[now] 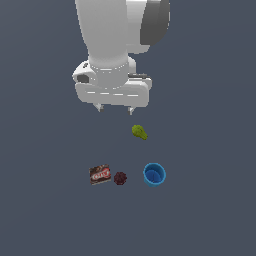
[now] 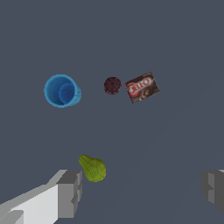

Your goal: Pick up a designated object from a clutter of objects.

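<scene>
We hover our wide-open, empty end effector (image 1: 115,108) well apart from the flat dark-brown red-labelled box (image 1: 100,174), lying nearer the camera.

A plain dark grey-blue surface (image 1: 210,210) spreads across both views, evenly lit, unmarked, with no edge or wall visible anywhere.
</scene>
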Robot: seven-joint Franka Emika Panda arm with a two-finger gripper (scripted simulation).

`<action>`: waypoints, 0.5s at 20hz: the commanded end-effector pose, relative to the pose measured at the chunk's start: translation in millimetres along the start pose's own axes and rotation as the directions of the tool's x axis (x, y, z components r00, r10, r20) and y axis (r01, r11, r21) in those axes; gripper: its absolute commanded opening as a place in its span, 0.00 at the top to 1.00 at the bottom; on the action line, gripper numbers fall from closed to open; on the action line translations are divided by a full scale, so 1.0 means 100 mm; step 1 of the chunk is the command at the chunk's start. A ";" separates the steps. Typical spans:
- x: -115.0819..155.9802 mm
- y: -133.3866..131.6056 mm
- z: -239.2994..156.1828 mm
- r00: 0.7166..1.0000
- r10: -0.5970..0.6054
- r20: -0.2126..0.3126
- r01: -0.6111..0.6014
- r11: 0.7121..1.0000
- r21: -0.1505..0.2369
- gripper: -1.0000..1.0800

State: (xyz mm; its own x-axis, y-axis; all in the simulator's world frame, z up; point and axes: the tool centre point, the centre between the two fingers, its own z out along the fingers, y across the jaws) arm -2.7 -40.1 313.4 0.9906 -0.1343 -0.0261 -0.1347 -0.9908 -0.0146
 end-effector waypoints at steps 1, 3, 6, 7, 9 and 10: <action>0.05 0.01 0.06 0.999 0.036 0.000 -0.036 0.999 0.003 0.04; 0.11 0.03 0.12 0.997 0.072 0.000 -0.072 0.997 0.006 0.04; 0.21 0.05 0.24 0.990 0.138 0.001 -0.138 0.990 0.011 0.04; 0.24 0.06 0.28 0.987 0.163 0.001 -0.163 0.987 0.012 0.04; 0.32 0.09 0.38 0.976 0.217 0.001 -0.217 0.976 0.015 0.04; 0.36 0.10 0.44 0.969 0.246 0.002 -0.246 0.969 0.017 0.04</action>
State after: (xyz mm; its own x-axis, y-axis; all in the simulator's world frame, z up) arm 25.5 -51.7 276.8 0.9423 -0.3335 -0.0292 -0.3342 -0.9422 -0.0235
